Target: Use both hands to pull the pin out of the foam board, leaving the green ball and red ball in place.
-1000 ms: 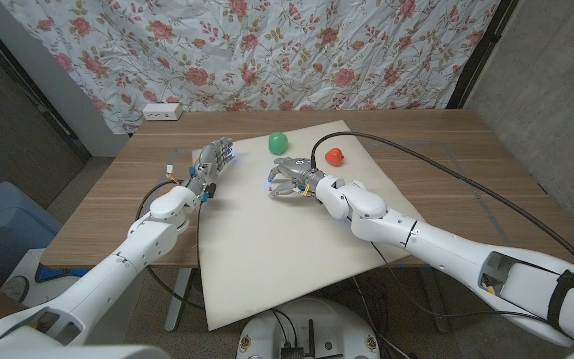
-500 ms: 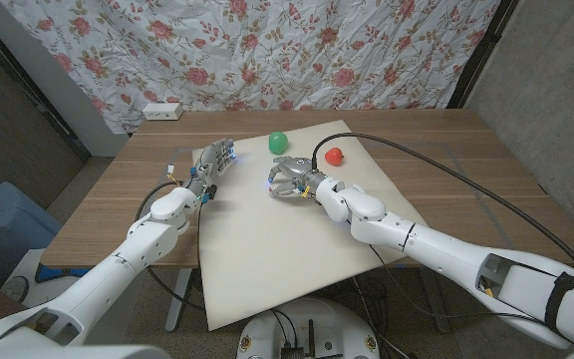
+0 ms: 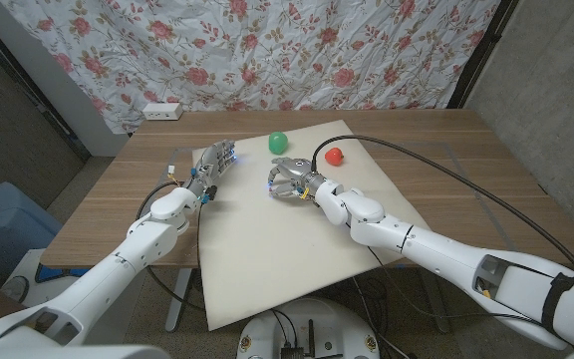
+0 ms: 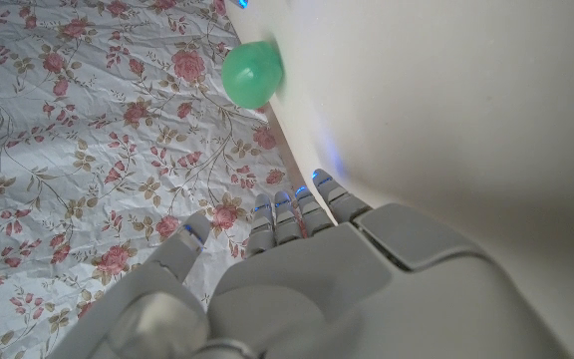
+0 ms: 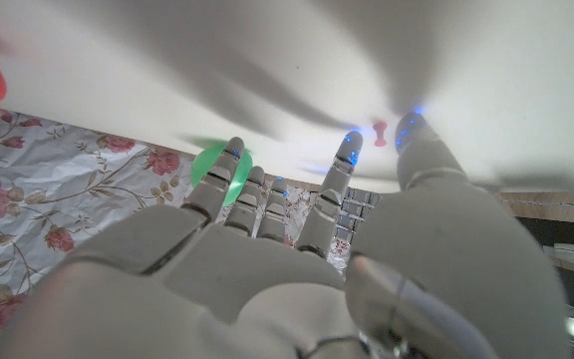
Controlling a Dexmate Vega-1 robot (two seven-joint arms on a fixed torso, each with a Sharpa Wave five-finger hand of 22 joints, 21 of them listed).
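One green ball (image 3: 278, 142), one red ball (image 3: 334, 157), one pin (image 5: 379, 131) on the foam board (image 3: 267, 249). The left hand (image 3: 212, 165) hovers over the board's edge, holding nothing; the right hand (image 3: 289, 179) hangs over the pin, fingers apart, empty.

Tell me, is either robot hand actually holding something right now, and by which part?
Nothing is held. The right robot hand hovers with fingers spread around the small red pin, not gripping it. The left robot hand hovers over the foam board edge.
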